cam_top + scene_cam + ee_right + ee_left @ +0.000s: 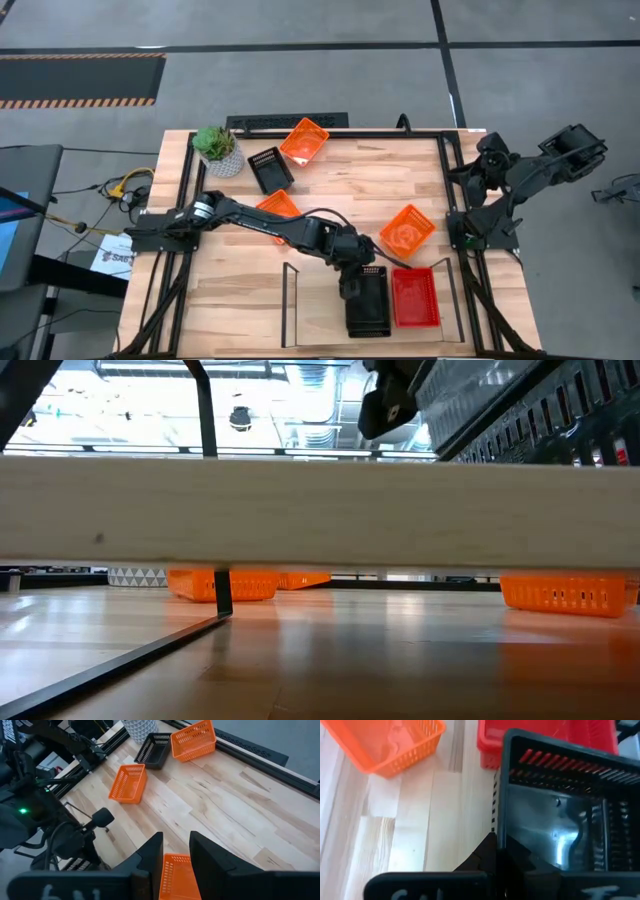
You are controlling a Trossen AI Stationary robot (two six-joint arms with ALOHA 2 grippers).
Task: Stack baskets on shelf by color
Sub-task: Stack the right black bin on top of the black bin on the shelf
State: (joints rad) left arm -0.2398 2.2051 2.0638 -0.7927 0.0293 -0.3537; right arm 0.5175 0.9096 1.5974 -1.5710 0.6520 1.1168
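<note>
- I'm seeing three orange mesh baskets [304,139] lying on pale wood.
- I'm seeing a black basket [367,303] sitting beside a red basket [415,298].

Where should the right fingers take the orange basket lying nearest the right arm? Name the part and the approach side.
Probably from above, on one long rim wall of the orange basket. It sits upright and open-topped on the table, turned diagonally, so the wrist should turn to match. One finger goes inside the mesh wall, one outside. The right gripper is open.
</note>
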